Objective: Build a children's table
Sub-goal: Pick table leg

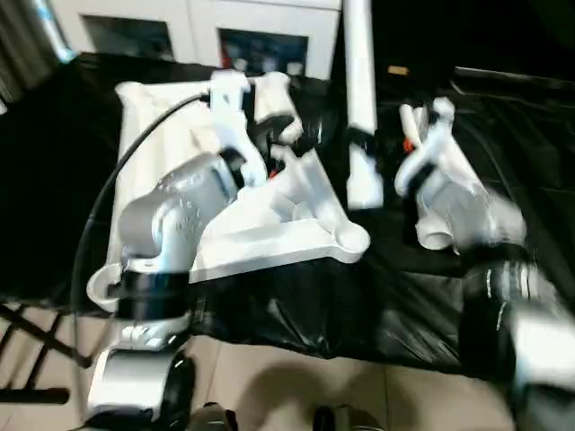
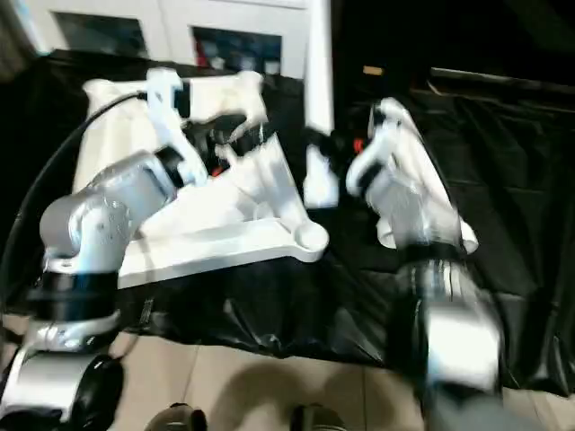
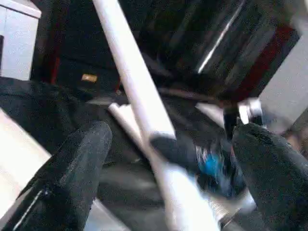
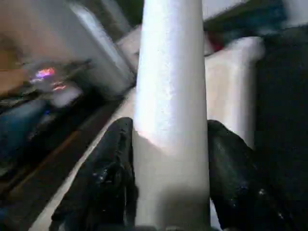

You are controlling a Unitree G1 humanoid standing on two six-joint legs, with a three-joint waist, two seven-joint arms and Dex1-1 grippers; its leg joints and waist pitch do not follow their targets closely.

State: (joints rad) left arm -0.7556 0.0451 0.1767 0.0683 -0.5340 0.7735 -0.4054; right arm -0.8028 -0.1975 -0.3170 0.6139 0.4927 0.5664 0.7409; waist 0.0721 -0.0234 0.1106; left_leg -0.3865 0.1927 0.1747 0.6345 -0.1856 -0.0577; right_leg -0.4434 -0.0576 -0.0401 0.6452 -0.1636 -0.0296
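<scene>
The right end effector clamps an upright white leg; the left end effector is spread wide, holding nothing.

A large black-draped table stands before a white glass-door cabinet, on a pale tiled floor.

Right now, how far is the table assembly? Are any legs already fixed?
No leg looks fixed yet: the table top lies underside up on the black-draped table, and its near corner socket is empty. In hand: the right gripper clamps one white leg, held upright beside the top. The left gripper is open above the top. Fitting the legs remains.
</scene>
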